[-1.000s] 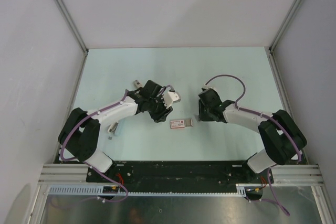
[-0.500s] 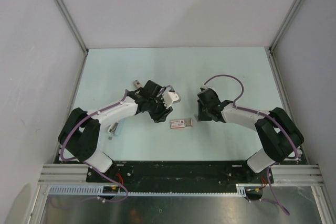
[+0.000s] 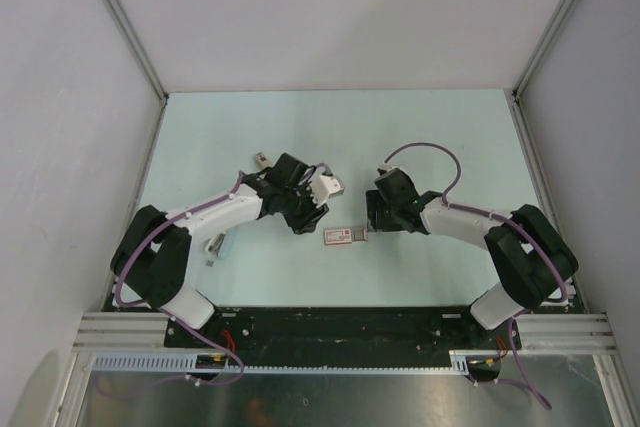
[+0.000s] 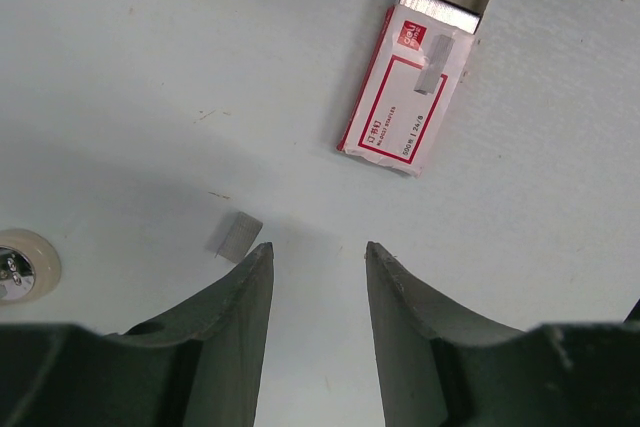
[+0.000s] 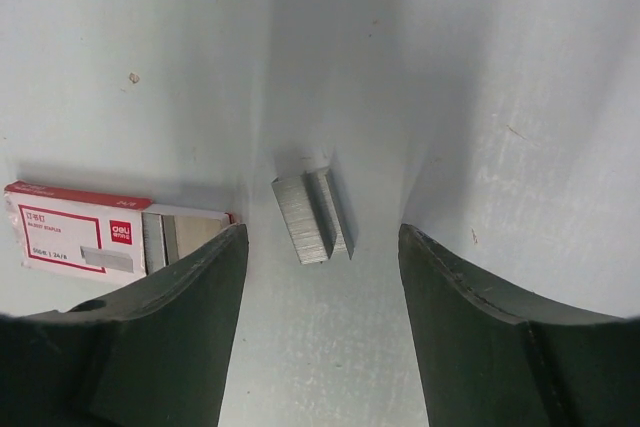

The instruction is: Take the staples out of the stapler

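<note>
The staple box is a small flat white box with red edging, lying on the table between the arms. In the left wrist view the staple box has its far end open, with grey staples inside. A loose block of staples lies on the table between the fingertips of my right gripper, which is open and touches nothing; the staple box shows just left of it. My left gripper is open and empty, with a small staple strip beside its left fingertip.
A small metal piece lies behind the left arm, and a small grey bit near its base. A round white thing sits at the left edge of the left wrist view. Grey walls close in both sides.
My right gripper has opened and shifted a little left toward the staple box. The left arm has not moved.
</note>
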